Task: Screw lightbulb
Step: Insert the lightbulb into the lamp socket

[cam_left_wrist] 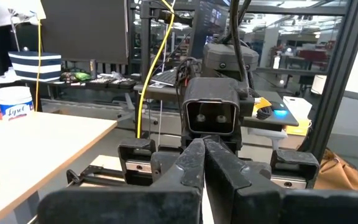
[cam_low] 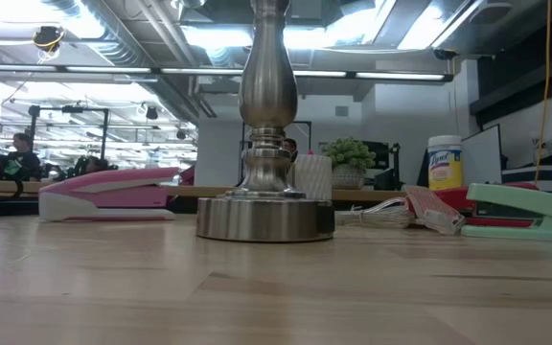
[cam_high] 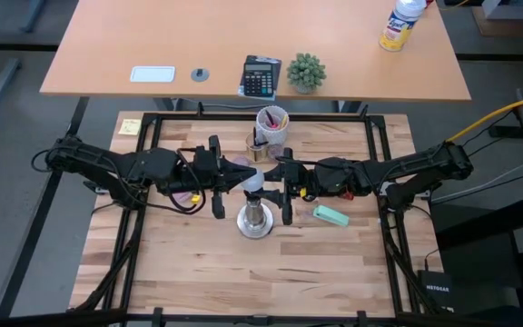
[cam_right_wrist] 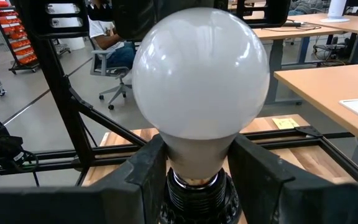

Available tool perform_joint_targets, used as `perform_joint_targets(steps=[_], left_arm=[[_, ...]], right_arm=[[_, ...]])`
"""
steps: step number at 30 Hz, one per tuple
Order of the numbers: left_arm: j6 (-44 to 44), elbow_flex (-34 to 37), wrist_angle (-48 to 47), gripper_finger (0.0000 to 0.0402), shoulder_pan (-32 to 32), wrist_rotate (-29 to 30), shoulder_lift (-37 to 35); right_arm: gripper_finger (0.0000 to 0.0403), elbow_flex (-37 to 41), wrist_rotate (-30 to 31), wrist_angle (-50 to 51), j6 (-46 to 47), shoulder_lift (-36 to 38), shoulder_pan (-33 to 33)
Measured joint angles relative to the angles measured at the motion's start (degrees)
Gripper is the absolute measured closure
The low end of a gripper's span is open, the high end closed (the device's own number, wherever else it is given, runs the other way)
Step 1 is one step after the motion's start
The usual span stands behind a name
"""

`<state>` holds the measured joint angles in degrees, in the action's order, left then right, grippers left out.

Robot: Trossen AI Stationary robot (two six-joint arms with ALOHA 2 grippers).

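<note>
This was a robotics lab set inside an open-plan office. The butcher-block worktable sat inside a black metal frame carrying two arms, with cables trailing off it. Beside it stood a light wood office desk bearing a calculator, a small potted plant and a tub of disinfectant wipes. Beyond the table were exposed ceiling ducts and strip lights, more desks, a rolling office chair and a seated person.
</note>
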<state>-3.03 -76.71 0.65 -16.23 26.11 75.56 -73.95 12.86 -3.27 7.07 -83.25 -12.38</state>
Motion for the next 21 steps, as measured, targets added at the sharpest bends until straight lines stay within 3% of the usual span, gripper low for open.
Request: perform_joint_targets(steps=[7,16,21], left_arm=[[0.00,0.02,0.01,0.0400,0.00,0.00,0.01],[0.00,0.04,0.01,0.0400,0.00,-0.02,0.01],[0.02,0.04,0.01,0.0400,-0.02,-0.02,0.01]], right_arm=[[0.0238,0.00,0.00,0.00,0.02,0.01,0.00],[0.0165,0.13,-0.28,0.35,0.04,-0.14,0.02],[0.0148,0.11,-0.26,0.43,-0.01,-0.10,0.02]])
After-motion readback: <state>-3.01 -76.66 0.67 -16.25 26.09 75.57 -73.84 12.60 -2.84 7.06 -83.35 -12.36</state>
